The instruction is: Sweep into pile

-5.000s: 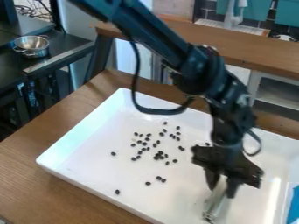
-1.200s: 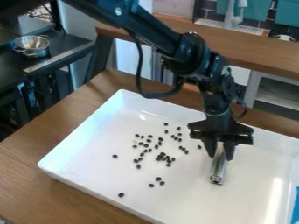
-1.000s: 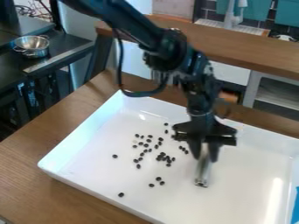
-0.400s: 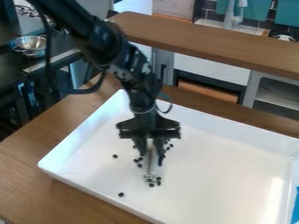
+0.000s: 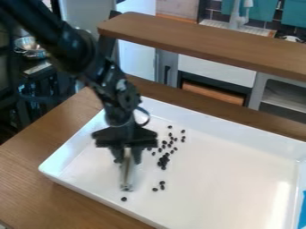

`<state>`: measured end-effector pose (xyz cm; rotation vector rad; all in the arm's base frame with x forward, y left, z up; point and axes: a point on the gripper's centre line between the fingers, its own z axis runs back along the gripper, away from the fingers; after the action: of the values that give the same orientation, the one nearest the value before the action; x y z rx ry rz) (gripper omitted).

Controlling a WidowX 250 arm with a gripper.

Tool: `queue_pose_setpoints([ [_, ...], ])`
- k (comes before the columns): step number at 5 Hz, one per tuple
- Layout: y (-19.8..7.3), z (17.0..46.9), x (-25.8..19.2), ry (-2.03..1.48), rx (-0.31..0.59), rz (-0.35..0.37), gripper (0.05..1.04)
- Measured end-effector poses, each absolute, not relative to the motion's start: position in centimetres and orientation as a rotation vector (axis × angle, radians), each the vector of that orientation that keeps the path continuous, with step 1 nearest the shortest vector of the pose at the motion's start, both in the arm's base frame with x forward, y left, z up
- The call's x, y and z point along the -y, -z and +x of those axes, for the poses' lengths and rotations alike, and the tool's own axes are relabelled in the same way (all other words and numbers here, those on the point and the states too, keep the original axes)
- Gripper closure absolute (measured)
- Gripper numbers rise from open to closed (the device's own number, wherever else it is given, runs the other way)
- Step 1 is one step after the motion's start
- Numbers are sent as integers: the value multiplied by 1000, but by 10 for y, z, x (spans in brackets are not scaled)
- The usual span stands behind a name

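The gripper (image 5: 128,159) is closed on the sweeping tool (image 5: 126,175), a narrow, pale, metallic bar clamped between the two fingers. The bar's long axis runs from the fingers toward the near side of the white tray (image 5: 227,204). Blur at the lower end prevents confirmation of contact with the tray floor.

The dark beans (image 5: 163,162) are the material to be gathered. The main group lies to the right of the gripper in the view, in an uneven band running away from the camera. A small cluster (image 5: 162,183) sits apart, nearer the camera, to the right of the bar's lower end. A single bean (image 5: 124,199) lies just beyond that end.

Key relation: the bar stands on the left side of the main group, with its long side facing it. A sweep toward the right should compact the band; the single bean probably requires a separate stroke from nearer the camera. Too wide a stroke could scatter the pile.
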<state>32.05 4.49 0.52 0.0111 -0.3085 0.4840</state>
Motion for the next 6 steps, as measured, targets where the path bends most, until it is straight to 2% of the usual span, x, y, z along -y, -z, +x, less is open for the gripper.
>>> queue_pose_setpoints([
  [1,-43,316,-24,-478,331,-124,732],
  [2,-88,337,19,-536,351,-175,732],
  [3,-112,361,37,-595,325,-173,732],
  [4,-79,378,61,-626,248,-92,732],
  [5,-49,387,76,-597,257,-75,732],
  [6,-40,394,78,-559,309,-122,732],
])
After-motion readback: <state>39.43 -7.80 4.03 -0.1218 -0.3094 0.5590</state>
